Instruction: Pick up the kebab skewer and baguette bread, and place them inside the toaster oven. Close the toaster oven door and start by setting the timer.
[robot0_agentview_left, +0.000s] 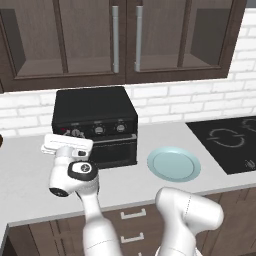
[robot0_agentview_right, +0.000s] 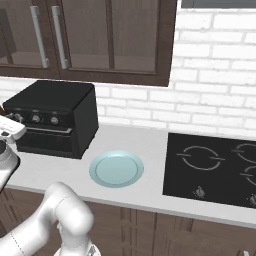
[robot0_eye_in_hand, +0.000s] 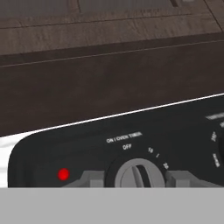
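The black toaster oven (robot0_agentview_left: 95, 112) stands on the counter against the brick wall, also in the right base view (robot0_agentview_right: 55, 112). Its door (robot0_agentview_left: 114, 150) is up and closed. My gripper (robot0_agentview_left: 74, 134) is pressed to the left end of the knob panel. In the hand view the gripper (robot0_eye_in_hand: 138, 177) has a grey fingertip on each side of the silver timer knob (robot0_eye_in_hand: 138, 173), not closed on it. The knob sits under the words "ON / OVEN TIMER" and "OFF". A red lamp (robot0_eye_in_hand: 64, 174) glows to its left. The kebab skewer and baguette bread are hidden.
A bare pale blue plate (robot0_agentview_left: 173, 164) lies on the grey counter right of the oven, also seen as the plate (robot0_agentview_right: 116, 168). A black cooktop (robot0_agentview_left: 227, 142) fills the counter's right end. Dark wood cabinets (robot0_agentview_left: 125, 40) hang above.
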